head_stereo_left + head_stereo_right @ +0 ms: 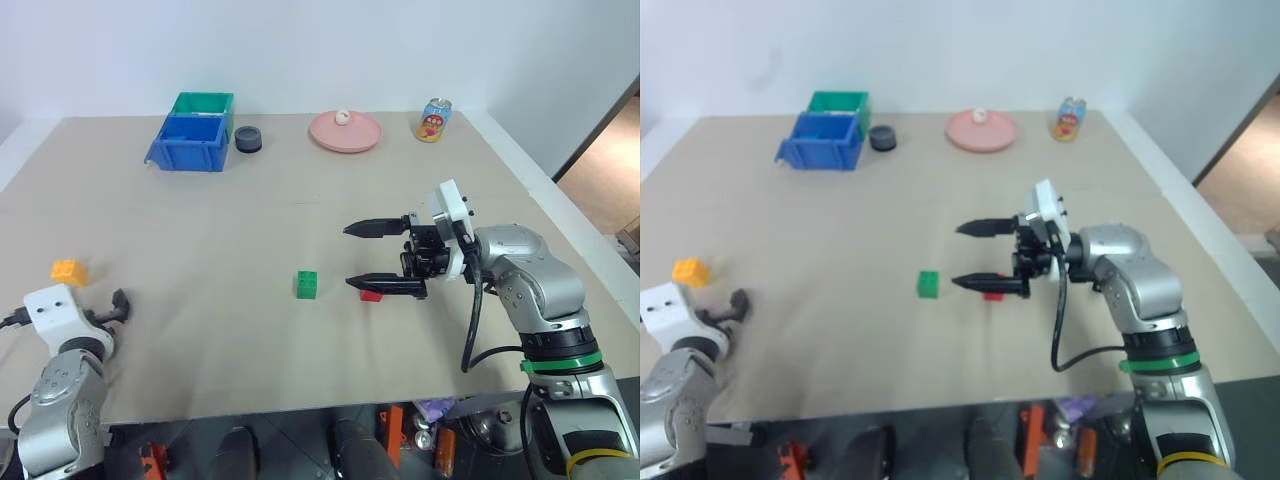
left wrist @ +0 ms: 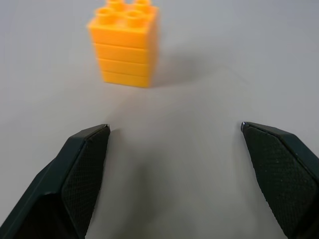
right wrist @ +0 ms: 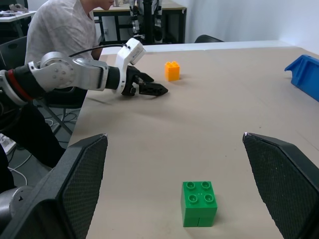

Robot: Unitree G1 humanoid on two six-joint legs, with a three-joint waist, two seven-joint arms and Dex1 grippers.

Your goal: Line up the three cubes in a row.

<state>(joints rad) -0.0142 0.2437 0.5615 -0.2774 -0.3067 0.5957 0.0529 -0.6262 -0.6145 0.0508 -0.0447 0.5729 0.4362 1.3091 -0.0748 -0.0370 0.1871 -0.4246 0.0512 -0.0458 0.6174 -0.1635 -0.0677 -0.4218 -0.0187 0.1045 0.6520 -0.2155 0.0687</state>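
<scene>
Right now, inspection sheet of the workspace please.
Surface: tan table, flat.
Job's things: green cube mid-table; red cube beside it, under the right gripper's fingers; orange cube far left. No row yet.
Clutter: blue bin, green bin, dark cup, pink plate, can along the far edge.
Grippers: left gripper open, facing orange cube; right gripper open, empty.
Cables: black cable on right arm.
Surroundings: seated person, desks.

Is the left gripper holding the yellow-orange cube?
No, the left gripper has open fingers with the yellow-orange cube standing on the table beyond them, untouched.
</scene>
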